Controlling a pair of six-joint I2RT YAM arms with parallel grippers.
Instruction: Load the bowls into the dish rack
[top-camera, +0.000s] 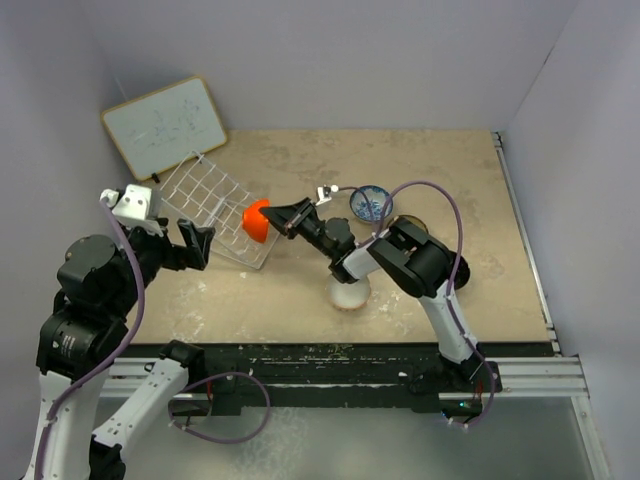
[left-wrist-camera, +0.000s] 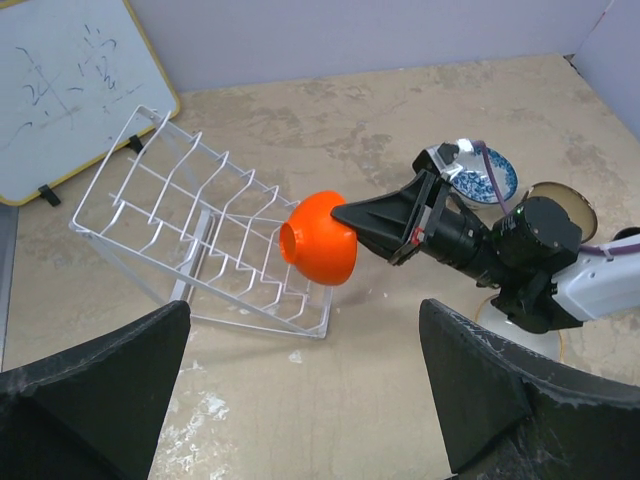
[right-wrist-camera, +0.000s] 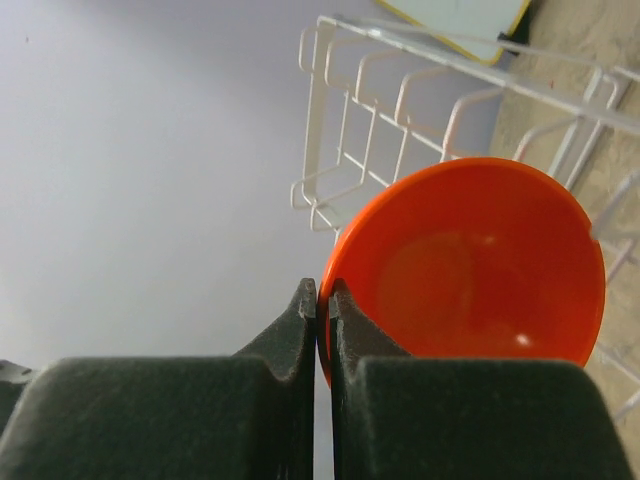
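**Orange-red bowl (left-wrist-camera: 320, 240) at rack corner**

The plain, glossy bowl is tipped on its side at the right corner of the dish rack (left-wrist-camera: 190, 220). The right gripper (right-wrist-camera: 322, 290) is clamped fully onto its rim. The left gripper (top-camera: 198, 243) is spread wide and empty. Only the right wrist view shows the bowl's interior.

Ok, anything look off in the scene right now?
Dish rack looks tilted, its edge nearer the whiteboard raised rather than flat. Nothing spilled or broken; orange bowl sits rim-pinched in the right gripper.
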